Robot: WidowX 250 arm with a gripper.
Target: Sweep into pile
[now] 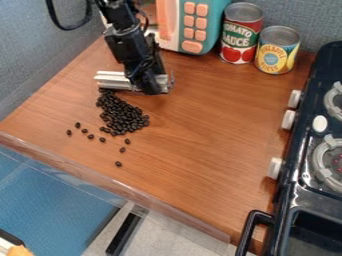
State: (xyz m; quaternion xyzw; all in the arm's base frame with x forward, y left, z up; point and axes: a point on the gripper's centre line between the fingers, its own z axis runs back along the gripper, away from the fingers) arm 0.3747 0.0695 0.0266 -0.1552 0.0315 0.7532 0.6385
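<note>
Hanging over the upper left part of the wooden counter [207, 125], the black gripper [152, 90] is at a silver bar [113, 80] that shows on both sides of it; I cannot tell how far open the gripper is, or whether it has hold of the bar. Just below the bar lie the dark beans [123, 115], heaped in an uneven pile that runs down and to the right from the bar's left part, with loose ones scattered left of and below its lower end. Behind the gripper is a teal toy microwave [212, 25] with orange buttons. Beside it stand a red and green tomato can [241, 34] and, nearer the stove, a yellow and blue pineapple can [277, 51], both upright. Along the right edge is the black toy stove [304, 150], with white knobs facing the counter.
</note>
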